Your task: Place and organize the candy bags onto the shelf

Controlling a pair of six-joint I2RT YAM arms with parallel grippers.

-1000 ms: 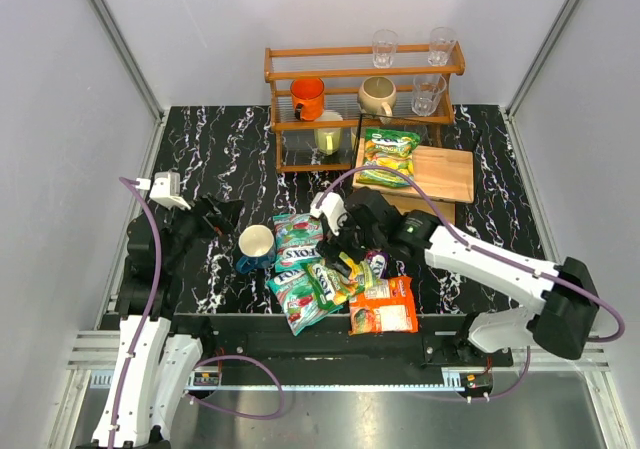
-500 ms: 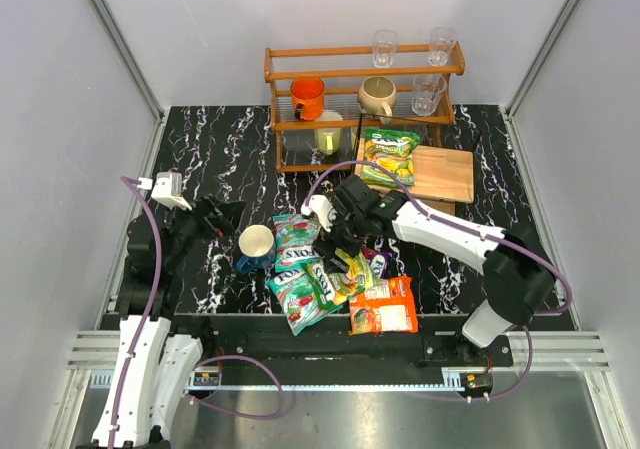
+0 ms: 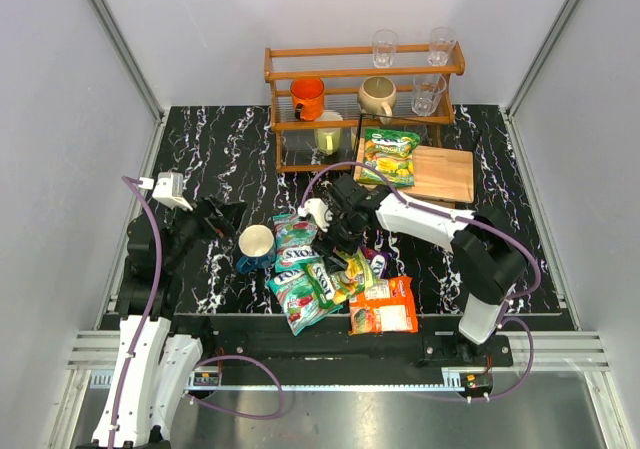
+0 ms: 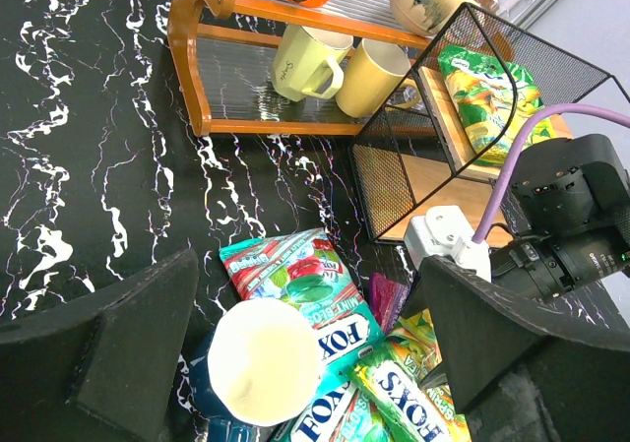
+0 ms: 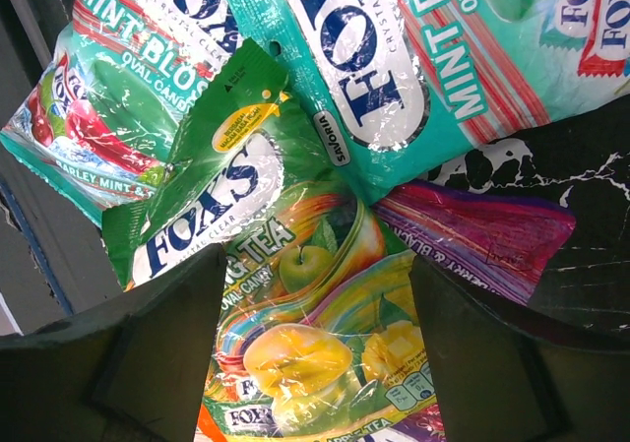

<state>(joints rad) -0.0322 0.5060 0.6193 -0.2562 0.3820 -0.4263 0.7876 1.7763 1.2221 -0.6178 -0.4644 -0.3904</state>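
Right gripper (image 5: 315, 270): jaws spread wide, grasping nothing. Green-yellow candy bag (image 5: 295, 334) lies directly below me, between my fingers (image 5: 162, 363). Teal bags (image 5: 394, 58) lie just past my fingertips. Another green-yellow bag (image 3: 390, 156) lies on the shelf (image 3: 448, 174), well apart from my hand.

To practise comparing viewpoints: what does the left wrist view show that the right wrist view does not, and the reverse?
Left wrist only: the rack with mugs, the blue mug, a bag on the shelf. Right wrist only: the right fingers, open astride the green bag. Both: teal bags, green bag, purple bag.
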